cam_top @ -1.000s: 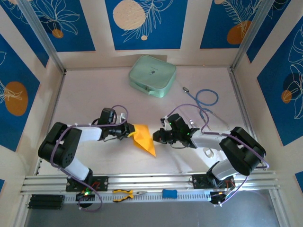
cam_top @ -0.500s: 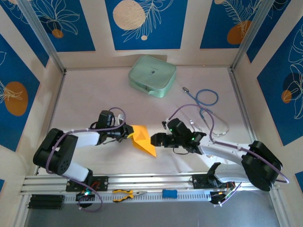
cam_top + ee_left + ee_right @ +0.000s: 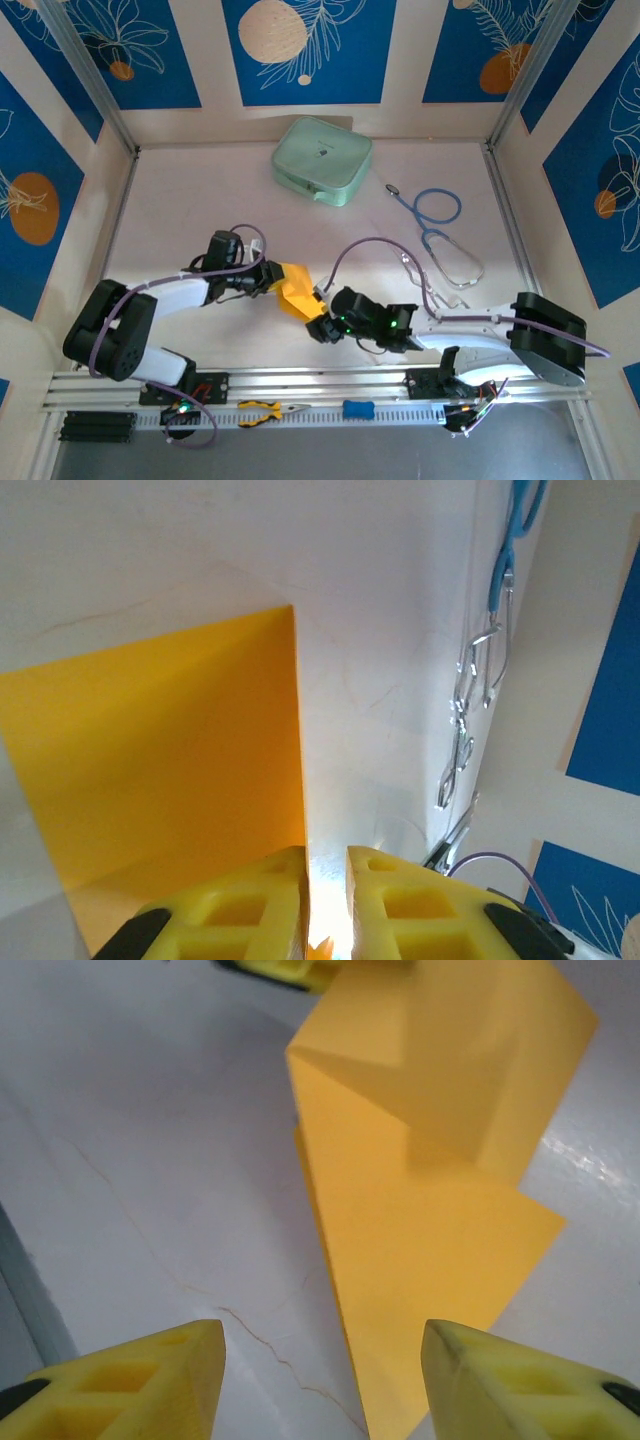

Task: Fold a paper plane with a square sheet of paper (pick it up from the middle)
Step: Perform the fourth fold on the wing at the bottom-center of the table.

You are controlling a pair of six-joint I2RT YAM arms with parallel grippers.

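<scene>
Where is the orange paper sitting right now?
Top view: the folded paper is held up over the table, centre-front, between the left fingers and the right fingers, nearer than the green case.

Square sheet of paper (image 3: 297,290): thin orange-yellow paper, matt, smooth, crisp creases. Table (image 3: 120,1140): white, smooth, faint sheen (hairline cracks close up). Right gripper's fingers (image 3: 140,1370): matt yellow plastic. Stethoscope (image 3: 502,560): shiny metal, blue tubing. Rail (image 3: 330,385): bare metal.
</scene>
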